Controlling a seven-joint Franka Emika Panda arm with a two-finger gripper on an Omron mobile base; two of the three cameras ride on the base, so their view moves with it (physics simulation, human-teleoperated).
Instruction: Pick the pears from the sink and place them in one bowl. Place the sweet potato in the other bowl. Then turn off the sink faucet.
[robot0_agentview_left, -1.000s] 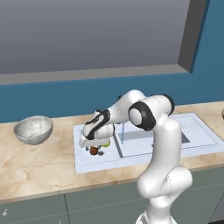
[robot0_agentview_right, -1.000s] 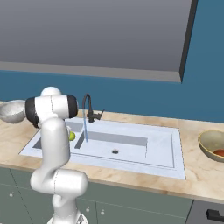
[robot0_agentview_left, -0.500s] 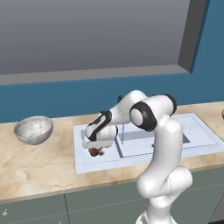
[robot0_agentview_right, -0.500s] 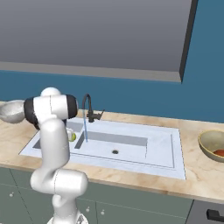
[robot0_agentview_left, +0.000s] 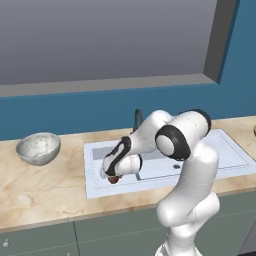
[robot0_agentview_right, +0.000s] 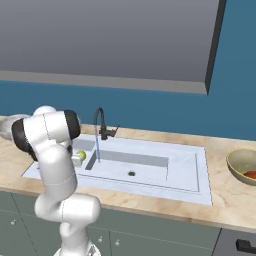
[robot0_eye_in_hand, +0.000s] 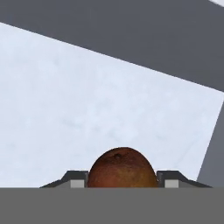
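Note:
My gripper (robot0_agentview_left: 112, 176) reaches down into the left basin of the sink (robot0_agentview_left: 95, 190), shut on the dark brown pear (robot0_agentview_left: 114, 179). In the hand view this pear (robot0_eye_in_hand: 122, 168) fills the gap between the two fingertips (robot0_eye_in_hand: 76, 178), just over the pale basin floor (robot0_eye_in_hand: 87, 109). The yellow-green pear (robot0_agentview_right: 81, 156) lies in the same basin, half hidden behind my arm. The black faucet (robot0_agentview_right: 100, 122) runs a thin stream of water (robot0_agentview_right: 97, 150). A grey speckled bowl (robot0_agentview_left: 38, 148) stands left of the sink. An orange-red piece, seemingly the sweet potato (robot0_agentview_right: 250, 174), lies in the right bowl (robot0_agentview_right: 237, 165).
The marbled counter (robot0_agentview_left: 45, 195) runs around the sink, with a blue wall and a window ledge (robot0_agentview_left: 100, 85) behind. A divider (robot0_agentview_right: 130, 159) separates the two basins. My own elbow (robot0_agentview_left: 175, 140) hangs over the middle of the sink.
The jaws have closed in on the brown pear, and the hand has sunk a little lower into the left basin. The bowls and faucet stand as before.

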